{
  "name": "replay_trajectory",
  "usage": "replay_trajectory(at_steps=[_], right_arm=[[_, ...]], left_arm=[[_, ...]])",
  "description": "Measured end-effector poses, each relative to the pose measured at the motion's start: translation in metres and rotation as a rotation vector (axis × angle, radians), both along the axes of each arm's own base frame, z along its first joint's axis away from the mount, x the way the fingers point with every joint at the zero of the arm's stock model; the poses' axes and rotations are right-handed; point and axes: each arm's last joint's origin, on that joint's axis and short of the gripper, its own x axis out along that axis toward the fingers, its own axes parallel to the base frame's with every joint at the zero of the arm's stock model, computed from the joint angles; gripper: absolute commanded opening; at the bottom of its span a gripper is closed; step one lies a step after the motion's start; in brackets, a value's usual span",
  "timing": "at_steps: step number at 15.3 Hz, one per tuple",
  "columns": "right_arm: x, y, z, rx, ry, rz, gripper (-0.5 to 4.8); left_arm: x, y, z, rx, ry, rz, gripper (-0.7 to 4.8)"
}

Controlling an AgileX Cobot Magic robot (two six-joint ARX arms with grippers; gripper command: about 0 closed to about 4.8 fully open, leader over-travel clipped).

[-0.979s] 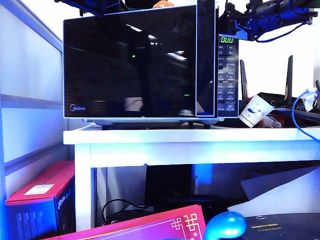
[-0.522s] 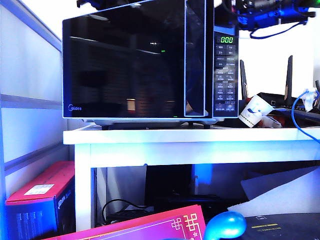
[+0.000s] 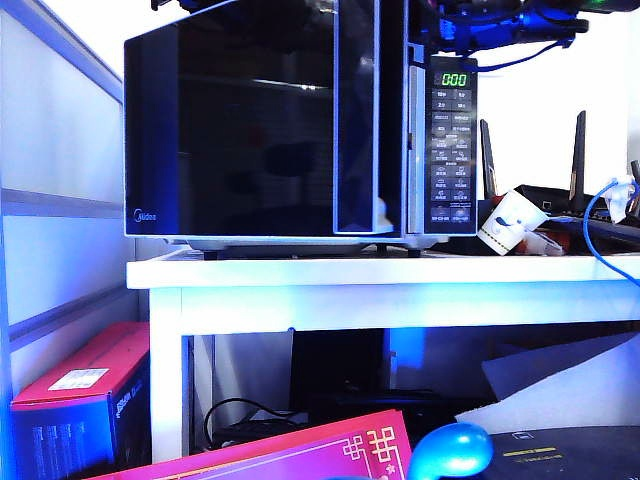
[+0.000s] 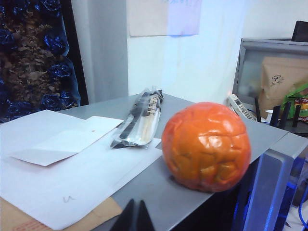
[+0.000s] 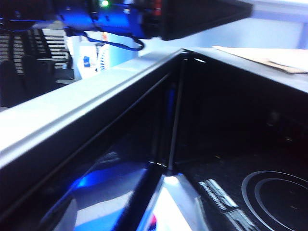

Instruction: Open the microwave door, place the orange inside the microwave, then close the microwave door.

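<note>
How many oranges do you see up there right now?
1. The small round glossy orange sits on the grey top of the black-fronted microwave, at its edge, beside white paper sheets, ahead of the left gripper. Others may be hidden.

Blue-tinted, overexposed backdrop, dim interior

- The microwave stands on the table, filling the exterior view's upper left and centre.
- The microwave door stands ajar before it, left of the button panel.
- A paper cup lies tipped on the table, right of the microwave.
- The right gripper hangs at the upper right, above the panel.
- The orange sits on the microwave's top; the left gripper is near it.
</note>
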Motion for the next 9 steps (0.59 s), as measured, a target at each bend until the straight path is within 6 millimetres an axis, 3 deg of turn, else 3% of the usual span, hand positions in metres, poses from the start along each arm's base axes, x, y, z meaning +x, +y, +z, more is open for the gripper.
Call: replay_trajectory(at_steps=[4,9], right_arm=[[-0.005,0.015,0.0,0.001,0.011,0.054,3.24],[-0.019,0.048,0.001,0.003,0.026,0.157,3.23]], left_arm=[[-0.001,0.0,0.001,0.001,0.002,0.0,-0.05],[-0.004,0.001,0.004,-0.001,-0.005,0.0,-0.05]])
